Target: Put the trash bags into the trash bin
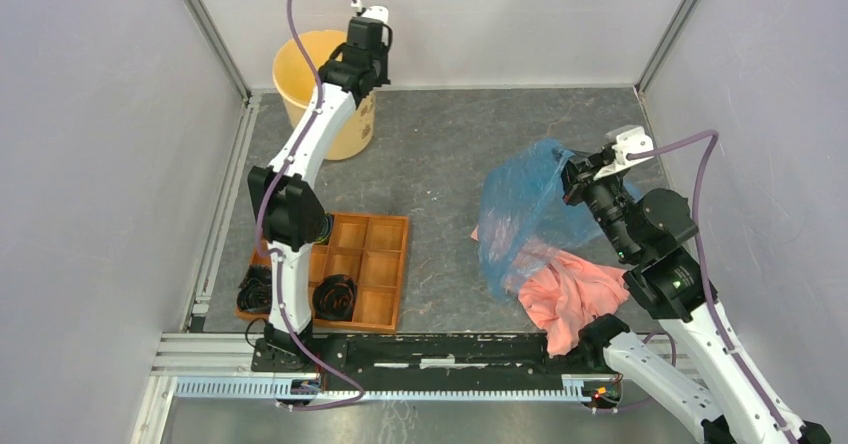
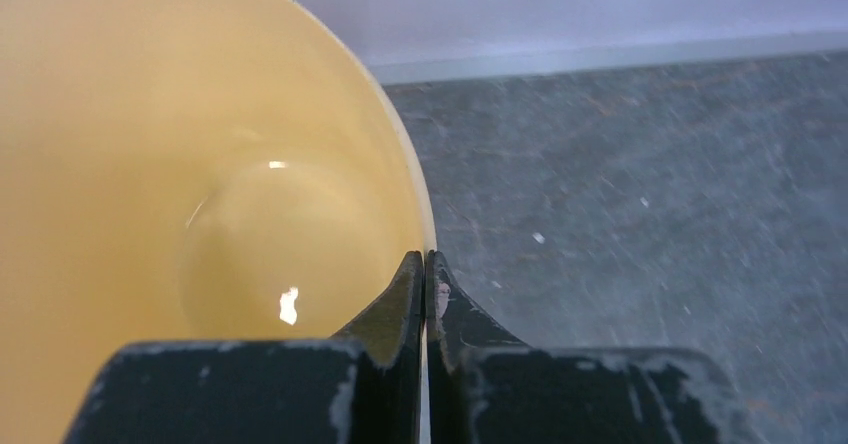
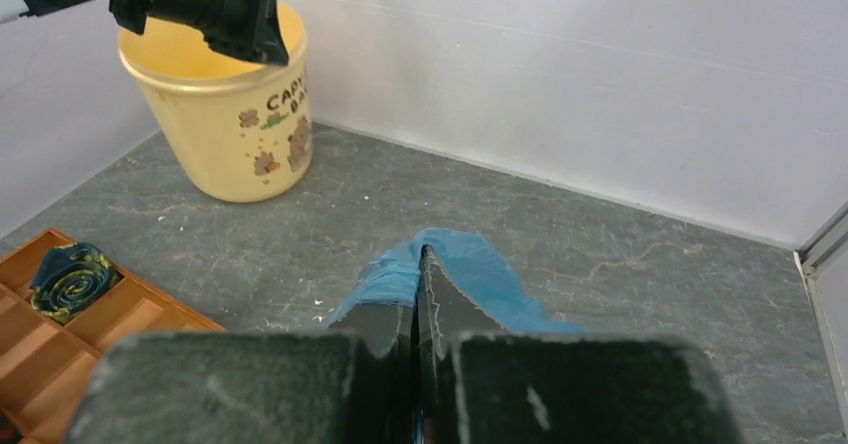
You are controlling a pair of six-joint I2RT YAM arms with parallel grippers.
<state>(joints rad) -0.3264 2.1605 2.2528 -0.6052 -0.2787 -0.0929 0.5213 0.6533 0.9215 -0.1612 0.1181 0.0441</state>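
Observation:
The tan-yellow trash bin (image 1: 300,69) stands upright at the back left, with dark print on its side in the right wrist view (image 3: 235,114). My left gripper (image 1: 352,69) is shut on the bin's right rim; the thin rim runs between the closed fingers in the left wrist view (image 2: 426,256), and the orange-yellow inside (image 2: 200,164) shows no contents. The light-blue trash bag (image 1: 525,204) is lifted at the right of the table. My right gripper (image 1: 572,179) is shut on its upper edge, and the film drapes over the fingertips (image 3: 420,254).
A salmon-pink cloth (image 1: 575,289) lies under the bag's lower end. A brown wooden compartment tray (image 1: 375,264) with dark coiled items (image 1: 333,296) sits at the front left. Grey walls enclose the table on three sides.

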